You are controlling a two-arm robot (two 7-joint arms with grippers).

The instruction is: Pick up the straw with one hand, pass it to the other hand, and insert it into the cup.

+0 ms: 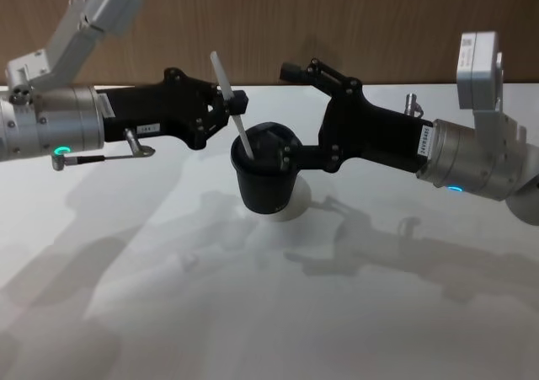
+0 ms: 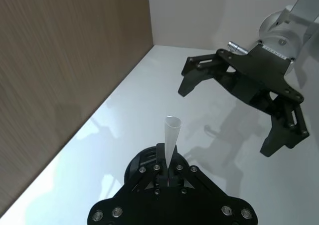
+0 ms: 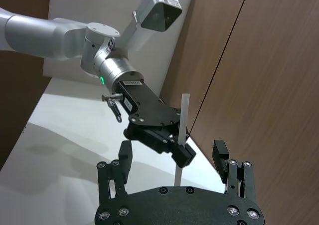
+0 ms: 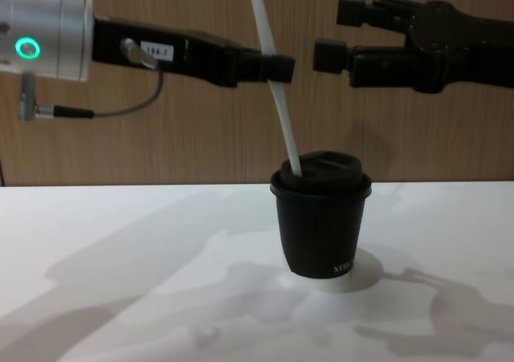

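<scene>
I've got the straw (image 4: 277, 89), thin, white and straight, pinched in my left gripper (image 4: 269, 67), its blocky black fingers closed flat on the shaft about halfway up. The left arm reaches in level from the left, silver barrel with a green ring light, a white label and a cable plug hanging off it. The straw's lower end sits in the sip lid of the cup (image 4: 323, 217), a small black paper cup with white lettering low on its side, standing upright on a pale round disc (image 4: 345, 280) on the smooth white table (image 4: 120, 242). The straw's long axis runs nearly vertical, leaning so its top tips away to the left and its foot lands on the left side of the lid. My right gripper (image 4: 341, 34) hangs just right of the straw, above the cup, fingers spread wide, holding nothing. Wood-grain panelling (image 4: 185, 137) stands behind.
</scene>
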